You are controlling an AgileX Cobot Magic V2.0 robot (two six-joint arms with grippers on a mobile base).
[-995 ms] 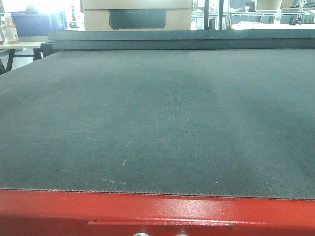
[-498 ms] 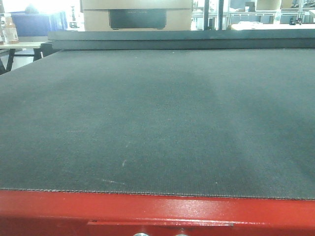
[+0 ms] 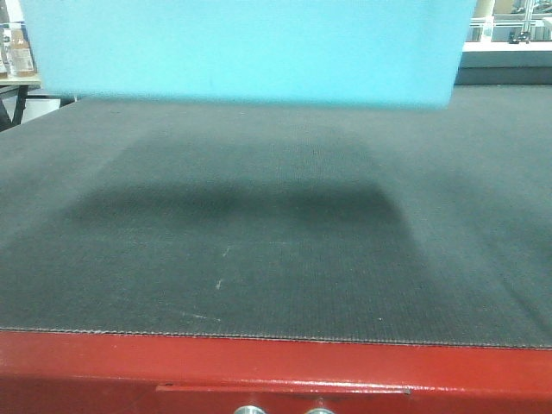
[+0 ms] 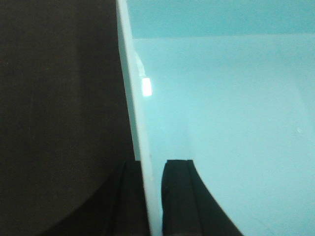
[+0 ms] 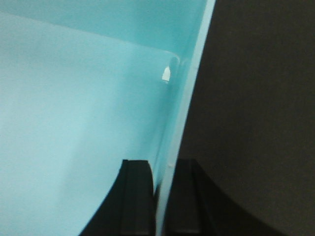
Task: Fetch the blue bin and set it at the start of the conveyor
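The light turquoise rectangular plastic bin (image 3: 250,47) hangs over the far half of the dark grey textured fabric conveyor belt (image 3: 276,276). From the front, its smooth near wall fills the top of the view, and its lower edge is blurred. A broad shadow (image 3: 233,203) lies on the belt below and in front of that edge. A lighter strip of belt separates the two, so the bin appears to be held clear of the surface. Whether any part touches cannot be told from this view.

The left gripper (image 4: 147,167) straddles the bin's left side wall (image 4: 135,98). One black finger (image 4: 179,196) sits inside the tub against the wall. The other sits outside it, above the belt (image 4: 59,123). The jaws are clamped over the rim of this wall.

The right gripper (image 5: 162,169) mirrors this on the opposite wall (image 5: 192,73). One black finger (image 5: 135,196) is inside and the other (image 5: 186,196) is outside. Its jaws are likewise clenched on the wall.

A glossy red metal frame (image 3: 276,366) borders the near edge of the belt. Two silver knobs (image 3: 247,410) show at the bottom of the front view. Bottles (image 3: 17,47) stand at the far left, beyond the belt.
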